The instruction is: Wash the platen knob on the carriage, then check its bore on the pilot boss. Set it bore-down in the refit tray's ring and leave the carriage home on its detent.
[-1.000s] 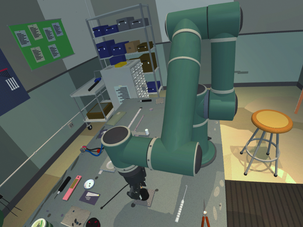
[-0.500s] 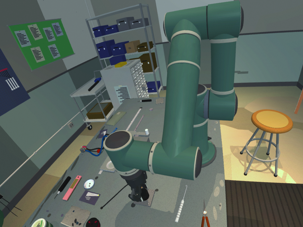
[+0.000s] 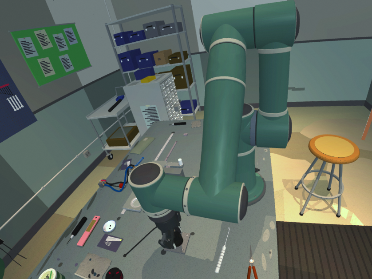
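Note:
The platen knob (image 3: 177,239) is a dark round piece, low over the small grey plate (image 3: 180,243) near the bench's front. I hold nothing: my gripper (image 3: 170,242) is open around or beside the knob, and my fingers partly hide it. The carriage (image 3: 174,166) sits on its rails toward the bench's middle, with a white peg (image 3: 180,161) on it. The refit tray (image 3: 133,204) with its ring lies left of my wrist, half hidden by the arm.
A white dish (image 3: 109,226) lies left of the gripper, near a pink bar (image 3: 88,230), a dark card (image 3: 110,242) and a black rod (image 3: 139,241). A white-handled pick (image 3: 221,255) and red-handled cutters (image 3: 251,267) lie to the right. The arm's base (image 3: 255,186) stands behind.

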Controlling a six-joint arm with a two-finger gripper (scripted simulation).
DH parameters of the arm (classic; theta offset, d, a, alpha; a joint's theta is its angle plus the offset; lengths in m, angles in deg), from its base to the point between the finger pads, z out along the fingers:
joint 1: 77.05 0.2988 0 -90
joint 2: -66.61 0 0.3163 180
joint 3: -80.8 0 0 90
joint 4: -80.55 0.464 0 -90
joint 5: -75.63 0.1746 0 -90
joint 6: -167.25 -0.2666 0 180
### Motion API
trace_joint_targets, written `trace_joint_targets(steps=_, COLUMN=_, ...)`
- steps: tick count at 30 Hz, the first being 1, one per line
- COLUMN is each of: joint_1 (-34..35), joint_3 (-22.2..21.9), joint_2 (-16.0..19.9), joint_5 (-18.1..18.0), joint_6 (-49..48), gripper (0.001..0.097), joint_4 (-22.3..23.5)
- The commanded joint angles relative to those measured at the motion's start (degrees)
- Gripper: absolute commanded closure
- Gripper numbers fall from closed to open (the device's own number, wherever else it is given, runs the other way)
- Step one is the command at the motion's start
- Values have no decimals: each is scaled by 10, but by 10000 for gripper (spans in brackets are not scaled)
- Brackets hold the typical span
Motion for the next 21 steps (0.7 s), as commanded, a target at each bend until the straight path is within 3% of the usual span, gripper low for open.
trace_joint_targets(steps=1, joint_1=0, joint_3=0, joint_2=0, joint_5=0, joint_6=0, gripper=331, joint_4=0)
trace_joint_targets(steps=12, joint_1=0, joint_3=0, joint_2=0, joint_5=0, joint_6=0, gripper=331, joint_4=0)
trace_joint_targets(steps=21, joint_1=0, joint_3=0, joint_2=0, joint_5=0, joint_6=0, gripper=511, joint_4=0)
